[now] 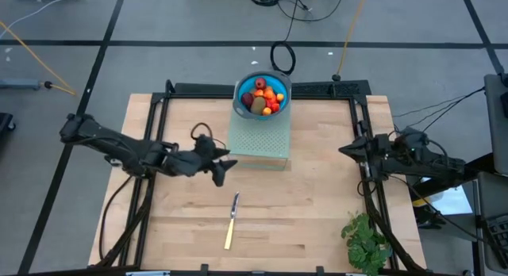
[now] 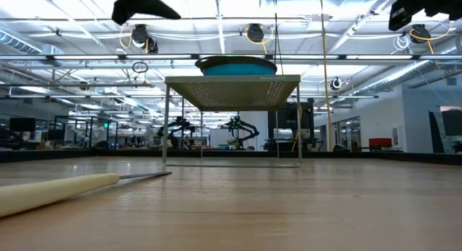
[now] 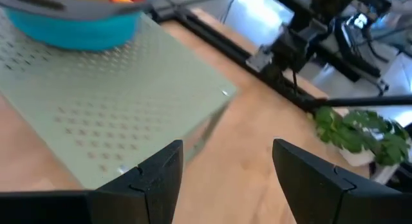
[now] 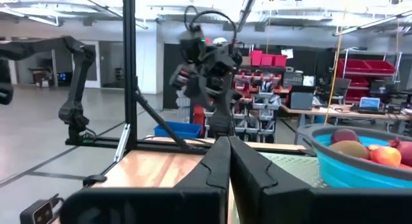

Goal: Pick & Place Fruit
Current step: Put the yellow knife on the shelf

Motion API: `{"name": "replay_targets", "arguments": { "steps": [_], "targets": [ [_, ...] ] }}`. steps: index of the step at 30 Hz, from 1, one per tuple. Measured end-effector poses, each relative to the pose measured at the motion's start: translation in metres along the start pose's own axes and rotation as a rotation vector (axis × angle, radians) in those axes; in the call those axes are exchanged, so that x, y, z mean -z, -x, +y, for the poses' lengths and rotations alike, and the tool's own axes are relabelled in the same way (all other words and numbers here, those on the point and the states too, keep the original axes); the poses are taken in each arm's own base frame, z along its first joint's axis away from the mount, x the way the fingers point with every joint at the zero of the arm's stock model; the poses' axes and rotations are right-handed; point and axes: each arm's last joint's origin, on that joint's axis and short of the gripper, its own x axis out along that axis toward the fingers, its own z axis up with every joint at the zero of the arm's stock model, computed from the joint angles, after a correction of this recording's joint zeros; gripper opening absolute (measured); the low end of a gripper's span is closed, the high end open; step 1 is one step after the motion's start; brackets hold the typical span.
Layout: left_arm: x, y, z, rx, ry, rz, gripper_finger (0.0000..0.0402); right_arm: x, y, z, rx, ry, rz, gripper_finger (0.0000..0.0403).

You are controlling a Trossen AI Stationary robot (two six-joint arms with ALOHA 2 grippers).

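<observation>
I held the left gripper with jaws apart, empty, just left of the perforated stand. The right gripper waited, jaws together. The fruit sat in the blue bowl on the stand's far end. Risk: a low reach could strike the bowl's rim and tip it.

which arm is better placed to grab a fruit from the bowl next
Left, probably. The left gripper is open and sits beside the green stand that holds the blue bowl of fruit. The right gripper is shut, waiting by the table's right edge.
</observation>
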Motion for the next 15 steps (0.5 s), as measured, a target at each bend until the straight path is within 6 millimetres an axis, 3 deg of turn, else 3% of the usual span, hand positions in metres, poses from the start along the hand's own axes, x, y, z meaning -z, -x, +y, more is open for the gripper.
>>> {"name": "replay_targets", "arguments": {
  "steps": [8, 15],
  "targets": [
    [-0.007, -0.003, -0.05, -0.022, 0.01, 0.134, 0.0241, 0.002, 0.002, 0.002, -0.047, 0.008, 0.019, 0.0],
    [0.008, -0.017, -0.08, -0.044, 0.12, 0.284, 0.0241, 0.004, 0.002, 0.002, -0.047, 0.021, 0.039, 0.0]
  ]
}}
